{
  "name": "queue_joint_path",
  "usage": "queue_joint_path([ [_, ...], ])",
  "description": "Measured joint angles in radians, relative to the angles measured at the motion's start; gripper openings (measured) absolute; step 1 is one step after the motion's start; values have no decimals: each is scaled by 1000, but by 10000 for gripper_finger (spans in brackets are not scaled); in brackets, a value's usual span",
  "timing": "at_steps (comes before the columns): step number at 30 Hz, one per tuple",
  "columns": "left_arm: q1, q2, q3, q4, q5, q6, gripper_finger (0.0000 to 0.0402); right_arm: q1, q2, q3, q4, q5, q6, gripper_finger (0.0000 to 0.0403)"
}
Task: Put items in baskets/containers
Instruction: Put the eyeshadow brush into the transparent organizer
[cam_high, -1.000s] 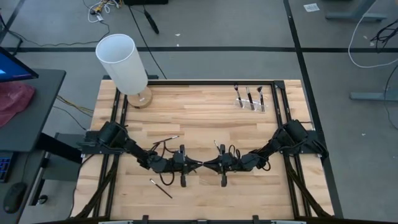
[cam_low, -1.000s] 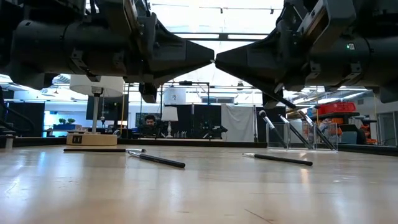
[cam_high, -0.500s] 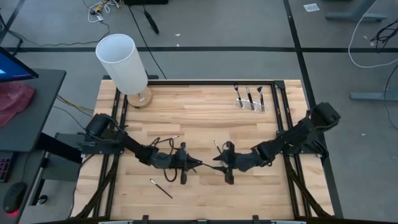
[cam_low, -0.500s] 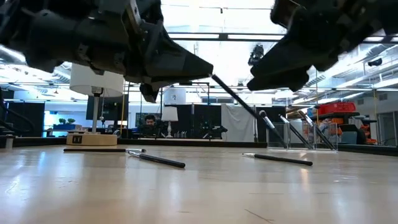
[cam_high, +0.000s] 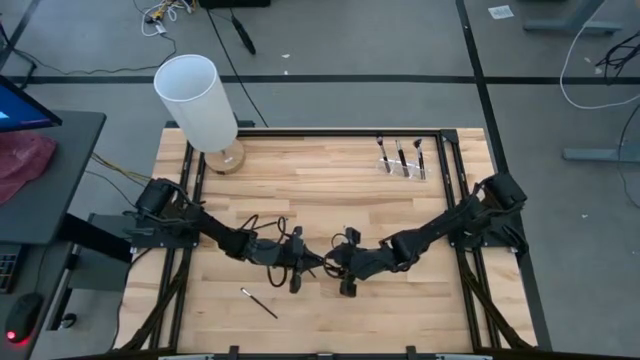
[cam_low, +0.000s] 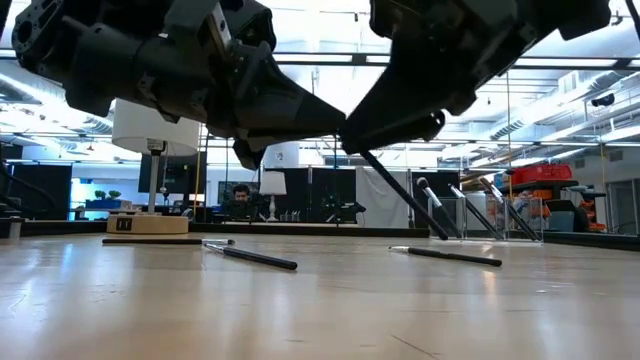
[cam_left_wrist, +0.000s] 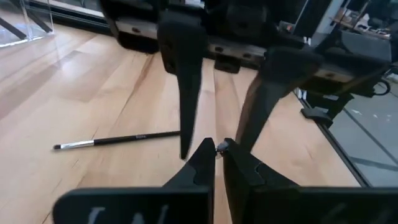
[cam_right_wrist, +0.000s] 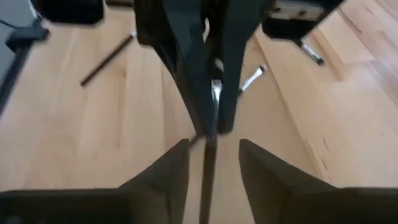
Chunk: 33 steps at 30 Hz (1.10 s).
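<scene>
My left gripper (cam_left_wrist: 221, 155) is shut on a thin dark brush (cam_low: 405, 195) above the table's middle. The brush slants down from its fingertips. My right gripper (cam_right_wrist: 212, 144) faces it, open, one finger on either side of the brush's shaft (cam_right_wrist: 207, 171) with a gap on both sides. The clear holder (cam_high: 402, 160) stands at the far right with three brushes leaning in it. Loose brushes lie flat on the table: one near the front left (cam_high: 258, 302), one behind the left arm (cam_high: 268, 223), and another in the low view (cam_low: 445, 256). My left gripper pinches the brush's upper end (cam_left_wrist: 221, 147), where a silver bit shows, between its two fingertips. The fingers (cam_low: 320, 110) come in nearly level from the table's left. The brush hangs slanting down from them, its lower end (cam_low: 440, 233) clear of the table.
A tall white cylinder on a round wooden base (cam_high: 195, 100) stands at the far left corner. A black frame (cam_high: 455, 200) runs along the table's sides. Bare wood (cam_high: 330, 185) lies between the arms and the holder.
My right gripper has opened and let go of the brush, sunk slightly and tipped from steeply down toward level. It has then come back toward my left gripper, with its fingers around the shaft. The brush stays in my left gripper, which has sunk slightly, and now hangs slanting from it.
</scene>
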Motion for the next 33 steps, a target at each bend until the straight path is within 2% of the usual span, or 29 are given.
queue_joint_path([
  [9,-1,0,0,23,-6,3,18,0,1,0,5,-13,-1,20],
  [11,-1,1,0,23,-14,3,26,1,1,-1,5,-1,0,13],
  [15,1,-44,-1,-23,12,31,70,26,-15,-41,8,120,48,14],
  [19,-4,-157,1,-205,47,34,128,65,-83,-133,-11,274,161,9],
  [22,-8,-216,1,-371,23,33,163,88,-205,-205,-4,404,222,9],
  [25,-28,-230,-1,-431,-111,28,184,96,-359,-266,-22,506,211,9],
  [29,-68,-211,-3,-440,-251,26,191,58,-574,-303,-37,636,63,9],
  [33,-92,-183,-4,-427,-326,15,186,-50,-758,-350,-20,648,-142,9],
])
